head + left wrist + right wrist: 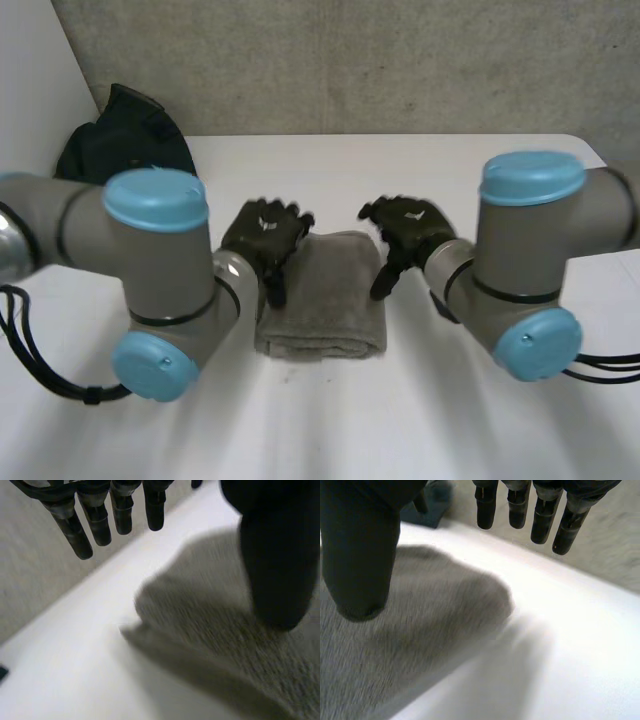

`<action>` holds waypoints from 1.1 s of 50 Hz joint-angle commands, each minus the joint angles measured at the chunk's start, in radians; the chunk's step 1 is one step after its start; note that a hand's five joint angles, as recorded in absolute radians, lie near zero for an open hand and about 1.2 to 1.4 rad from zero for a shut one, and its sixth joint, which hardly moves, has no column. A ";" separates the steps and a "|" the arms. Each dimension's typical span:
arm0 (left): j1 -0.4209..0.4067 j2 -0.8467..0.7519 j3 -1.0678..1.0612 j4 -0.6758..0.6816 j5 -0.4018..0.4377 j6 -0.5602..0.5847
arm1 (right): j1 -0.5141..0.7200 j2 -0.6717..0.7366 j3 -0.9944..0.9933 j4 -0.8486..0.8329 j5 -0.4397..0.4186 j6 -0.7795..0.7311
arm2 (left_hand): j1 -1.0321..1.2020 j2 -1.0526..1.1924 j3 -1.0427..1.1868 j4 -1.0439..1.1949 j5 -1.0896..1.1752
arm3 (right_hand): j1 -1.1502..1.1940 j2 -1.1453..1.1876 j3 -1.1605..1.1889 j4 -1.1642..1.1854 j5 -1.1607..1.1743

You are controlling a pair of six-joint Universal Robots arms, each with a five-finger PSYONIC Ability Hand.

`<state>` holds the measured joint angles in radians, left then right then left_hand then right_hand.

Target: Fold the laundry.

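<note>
The folded grey-brown towel (325,295) lies flat in the middle of the white bench (450,420), its long sides running near to far.

The left hand (262,238) sits over the towel's far left corner. In the left wrist view its fingers (75,530) hang straight and spread above the bare bench beside the towel (225,630), and the thumb is over the cloth with nothing pinched. The hand is open.

The right hand (408,228) is at the far right corner. In the right wrist view its fingers (560,530) are straight and apart above the bench, and the thumb hangs over the towel (420,630), so this hand too is open and grips nothing.

A dark garment (125,135) lies bunched at the far left of the bench, well apart from the towel.
</note>
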<state>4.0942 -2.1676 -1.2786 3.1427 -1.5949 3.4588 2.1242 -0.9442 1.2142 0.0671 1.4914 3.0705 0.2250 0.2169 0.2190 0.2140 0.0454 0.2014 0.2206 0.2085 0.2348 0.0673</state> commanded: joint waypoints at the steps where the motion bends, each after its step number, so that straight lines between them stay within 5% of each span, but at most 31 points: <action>1: 0.028 0.156 0.004 0.004 0.151 -0.125 | -0.044 -0.156 0.178 -0.101 0.154 0.074 | -0.020 -0.012 -0.014 -0.009 -0.015 | -0.027 -0.046 -0.034 -0.060 -0.067; 10: 0.158 0.261 0.005 -0.150 0.409 -0.188 | -0.046 -0.211 0.401 -0.115 0.162 0.232 | -0.014 -0.006 -0.008 -0.003 -0.009 | -0.027 -0.046 -0.034 -0.060 -0.067; 15: 0.186 0.290 0.010 -0.208 0.501 -0.188 | -0.046 -0.196 0.475 -0.164 0.078 0.330 | -0.011 -0.003 -0.005 -0.001 -0.006 | -0.027 -0.046 -0.034 -0.060 -0.067; 22: 0.187 0.302 0.005 -0.210 0.506 -0.190 | -0.018 -0.113 0.466 -0.222 0.032 0.457 | -0.011 -0.003 -0.005 -0.001 -0.006 | -0.027 -0.046 -0.034 -0.060 -0.067; 45: 0.181 0.292 -0.005 -0.207 0.507 -0.191 | 0.074 0.077 0.249 -0.231 0.041 0.470 | -0.011 -0.003 -0.005 -0.001 -0.006 | 0.083 0.064 0.076 0.050 0.043; 55: 0.178 0.288 -0.021 -0.207 0.509 -0.191 | 0.074 0.130 0.150 -0.243 0.047 0.473 | -0.011 -0.003 -0.005 -0.001 -0.006 | 0.931 0.912 0.924 0.897 0.890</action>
<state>4.2722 -1.8786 -1.2880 2.9352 -1.0874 3.2673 2.1988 -0.8382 1.4117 -0.1726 1.5378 3.5429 0.2250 0.2160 0.2189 0.2140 0.0454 0.5344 0.6860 0.6722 0.6854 0.4734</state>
